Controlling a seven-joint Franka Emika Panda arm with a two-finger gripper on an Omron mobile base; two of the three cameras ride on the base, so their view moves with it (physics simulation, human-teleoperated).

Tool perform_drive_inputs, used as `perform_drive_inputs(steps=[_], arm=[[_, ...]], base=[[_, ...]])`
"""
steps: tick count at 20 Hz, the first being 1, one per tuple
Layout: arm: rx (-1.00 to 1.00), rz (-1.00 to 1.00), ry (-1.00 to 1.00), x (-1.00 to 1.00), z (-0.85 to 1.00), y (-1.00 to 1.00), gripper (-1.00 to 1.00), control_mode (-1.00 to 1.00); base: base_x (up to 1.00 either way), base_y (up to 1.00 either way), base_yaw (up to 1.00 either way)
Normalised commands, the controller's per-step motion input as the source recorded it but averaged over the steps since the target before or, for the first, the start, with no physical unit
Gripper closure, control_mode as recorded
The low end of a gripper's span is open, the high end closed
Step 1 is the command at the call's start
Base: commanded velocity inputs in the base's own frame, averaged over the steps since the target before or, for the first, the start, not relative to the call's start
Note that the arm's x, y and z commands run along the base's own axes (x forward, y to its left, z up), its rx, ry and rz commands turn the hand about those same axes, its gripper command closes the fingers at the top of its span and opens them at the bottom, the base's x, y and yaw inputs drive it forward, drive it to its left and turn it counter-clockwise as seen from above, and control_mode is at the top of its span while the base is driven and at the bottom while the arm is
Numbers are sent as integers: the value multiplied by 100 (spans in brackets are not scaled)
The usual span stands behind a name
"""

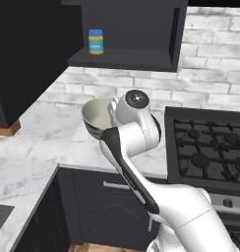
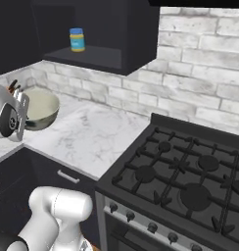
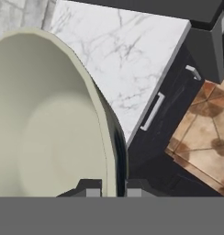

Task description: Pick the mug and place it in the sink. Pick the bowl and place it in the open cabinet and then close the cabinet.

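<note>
The fingers (image 3: 91, 189) are pinching the rim of the bowl (image 3: 49, 119) — one tip inside, one outside — and holding it above the marble tabletop (image 1: 38, 142), below the open cabinet (image 1: 127, 60). It is looking rigid, smooth and wide, so this edge grip is probably inviting tilt — slow carrying seems wise.

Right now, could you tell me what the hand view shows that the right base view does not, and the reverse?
Hand view alone: the gripper shut on the bowl's rim, a finger on either side, plus tiled floor. Right base view alone: the gas stove and the open cabinet holding a blue and yellow jar. Both: the bowl, the brick wall, the marble counter and a dark drawer front.
</note>
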Motion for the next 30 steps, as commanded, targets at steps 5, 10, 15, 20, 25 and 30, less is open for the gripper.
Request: perform_drive_inputs(steps=[5,10,15,20,25,30], arm=[[0,0,0,0,0,0,100,100],[0,0,0,0,0,0,100,100],[0,0,0,0,0,0,100,100],[0,0,0,0,0,0,100,100],[0,0,0,0,0,0,100,100],[0,0,0,0,0,0,100,100]], base=[[100,98,0],[100,82,0],[100,58,-8],[100,100,11],[98,66,25],[88,21,40]])
